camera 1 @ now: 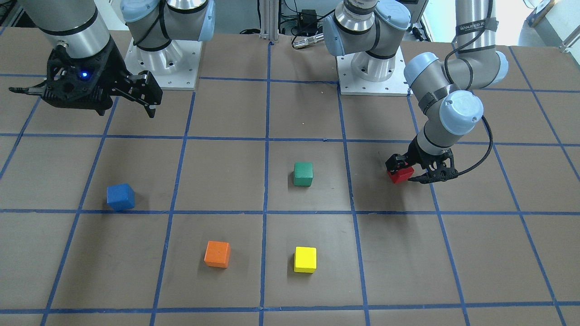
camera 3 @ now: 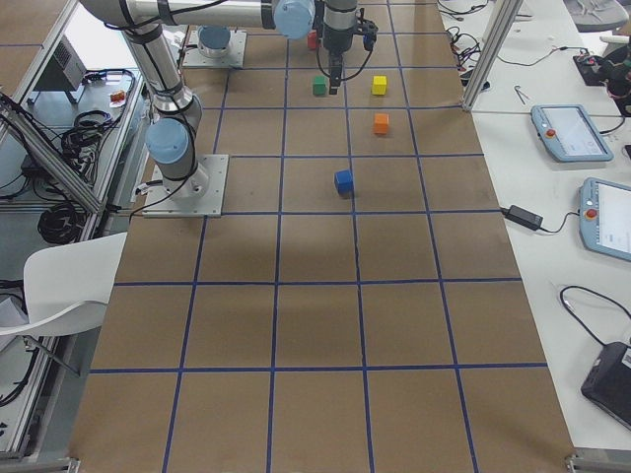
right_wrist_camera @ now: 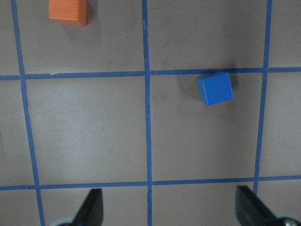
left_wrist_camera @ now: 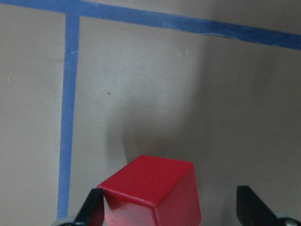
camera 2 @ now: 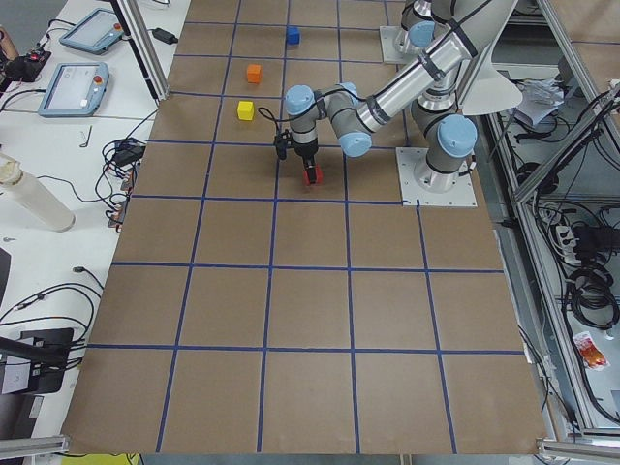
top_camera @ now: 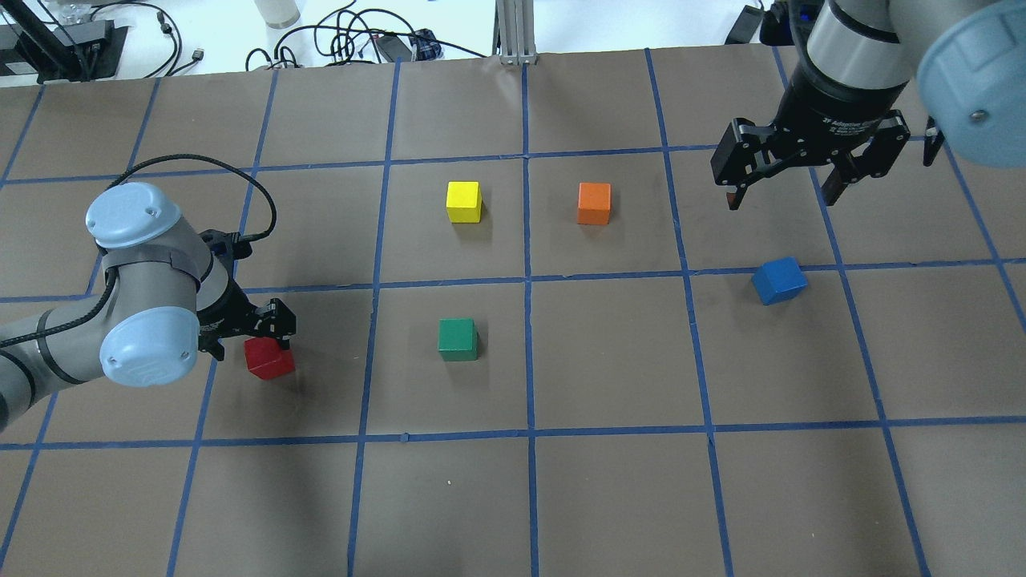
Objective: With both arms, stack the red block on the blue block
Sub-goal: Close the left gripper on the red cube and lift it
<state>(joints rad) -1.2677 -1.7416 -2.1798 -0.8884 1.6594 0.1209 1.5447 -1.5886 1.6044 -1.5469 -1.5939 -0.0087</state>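
Note:
The red block [top_camera: 271, 359] lies on the table at the left, between the fingers of my left gripper [top_camera: 247, 335]. In the left wrist view the red block [left_wrist_camera: 150, 188] touches the left finger [left_wrist_camera: 94, 209]; the right finger [left_wrist_camera: 247, 207] stands well apart from it, so the gripper is open around it. The blue block [top_camera: 779, 280] lies alone on the right, slightly turned. My right gripper [top_camera: 781, 196] hangs open and empty above the table, short of the blue block [right_wrist_camera: 215, 88].
A green block [top_camera: 458, 339] lies at the middle. A yellow block [top_camera: 464, 201] and an orange block [top_camera: 594, 203] lie farther out. All sit on brown paper with a blue tape grid [top_camera: 527, 280]. Cables lie past the far edge.

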